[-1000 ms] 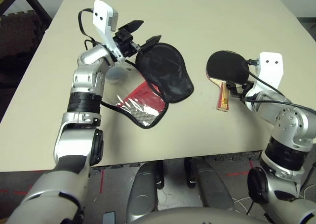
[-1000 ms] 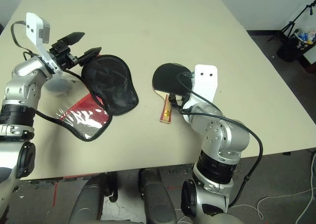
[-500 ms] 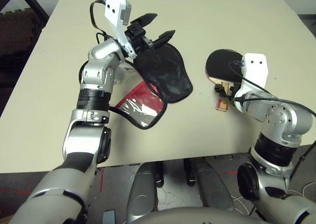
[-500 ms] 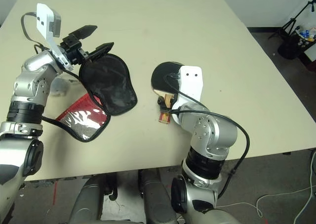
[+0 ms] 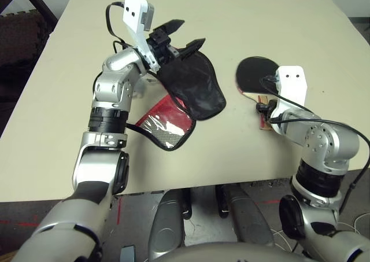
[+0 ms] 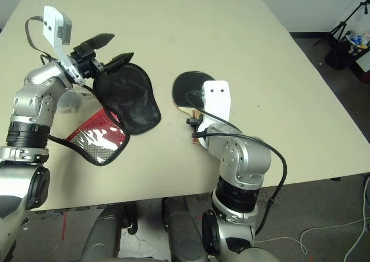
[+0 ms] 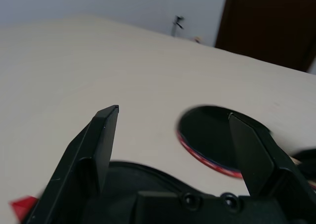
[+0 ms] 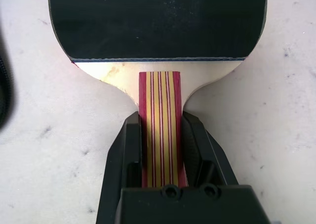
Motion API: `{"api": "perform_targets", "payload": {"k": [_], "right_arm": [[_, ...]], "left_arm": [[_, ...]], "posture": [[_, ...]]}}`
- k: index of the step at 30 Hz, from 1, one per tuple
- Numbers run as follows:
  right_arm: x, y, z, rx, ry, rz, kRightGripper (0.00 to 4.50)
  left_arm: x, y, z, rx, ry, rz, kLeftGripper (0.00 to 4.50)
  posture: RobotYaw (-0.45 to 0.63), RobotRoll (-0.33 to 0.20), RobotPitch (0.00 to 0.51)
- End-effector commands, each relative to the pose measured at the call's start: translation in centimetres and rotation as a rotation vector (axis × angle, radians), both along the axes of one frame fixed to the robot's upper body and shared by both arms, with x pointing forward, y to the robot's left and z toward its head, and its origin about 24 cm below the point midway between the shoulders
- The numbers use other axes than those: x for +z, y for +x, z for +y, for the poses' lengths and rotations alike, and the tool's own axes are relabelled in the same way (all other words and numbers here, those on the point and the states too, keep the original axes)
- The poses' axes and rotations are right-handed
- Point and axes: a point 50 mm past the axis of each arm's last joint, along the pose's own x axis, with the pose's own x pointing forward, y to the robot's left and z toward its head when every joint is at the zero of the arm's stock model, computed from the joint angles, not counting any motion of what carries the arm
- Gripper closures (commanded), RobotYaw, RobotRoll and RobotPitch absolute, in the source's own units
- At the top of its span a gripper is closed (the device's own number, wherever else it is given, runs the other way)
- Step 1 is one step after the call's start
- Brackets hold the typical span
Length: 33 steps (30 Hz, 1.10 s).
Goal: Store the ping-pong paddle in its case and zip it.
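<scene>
The right claw [image 8: 159, 135] is clenched on the striped wooden handle of the round black rubber-faced paddle [image 5: 254, 74], which lies flat on the bench [image 5: 243, 19] ahead of it, ready for lifting. The left claw [image 5: 180, 35] hovers released high above the black fabric case [image 5: 193, 85], pointing level.

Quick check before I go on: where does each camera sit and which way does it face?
Left eye, right eye: on the head, facing forward and down at the table; both silver forearms show.
Left wrist: on the left arm, facing along its open tool over the case toward the paddle.
Right wrist: on the right arm, facing down its tool, shut on the paddle handle.
All four share the paddle.
</scene>
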Motion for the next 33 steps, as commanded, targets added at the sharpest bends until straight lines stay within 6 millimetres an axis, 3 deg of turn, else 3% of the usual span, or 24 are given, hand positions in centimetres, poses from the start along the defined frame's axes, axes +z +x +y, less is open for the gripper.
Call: {"api": "perform_targets", "payload": {"k": [1,10,16,18,21,26,30,33], "right_arm": [[-0.1,0.0,-0.9,-0.026,-0.031,0.030,3.39],[1.8,1.4,-1.8,0.045,-0.091,-0.002,3.40],[4.5,3.0,0.2,0.261,-0.117,-0.030,3.40],[5.4,3.7,1.4,0.314,-0.107,-0.042,3.39],[6.1,4.4,3.2,0.378,-0.088,-0.053,3.39],[6.1,5.1,5.9,0.456,-0.058,-0.060,3.40],[5.6,5.3,8.3,0.522,-0.041,-0.053,3.39],[5.4,5.4,9.4,0.547,-0.029,-0.053,3.39]], "left_arm": [[-0.8,-0.5,-0.1,-0.046,0.052,0.059,0.00],[-0.2,-0.5,0.3,-0.058,0.107,0.057,0.00],[3.9,0.3,2.4,0.112,-0.020,-0.104,0.00],[5.4,0.7,3.9,0.236,-0.116,-0.162,0.00],[6.1,1.1,6.2,0.398,-0.181,-0.215,0.00],[5.9,0.9,10.1,0.634,-0.207,-0.287,0.00],[5.1,-0.2,14.4,0.840,-0.246,-0.284,0.00],[4.9,-1.0,16.5,0.925,-0.235,-0.301,0.00]], "posture": [[-0.14,0.000,0.251],[-0.15,0.000,0.247],[-0.15,0.000,0.237],[-0.14,0.000,0.234],[-0.13,0.000,0.227],[-0.10,0.000,0.224],[-0.07,0.000,0.224],[-0.06,0.000,0.225]]}}
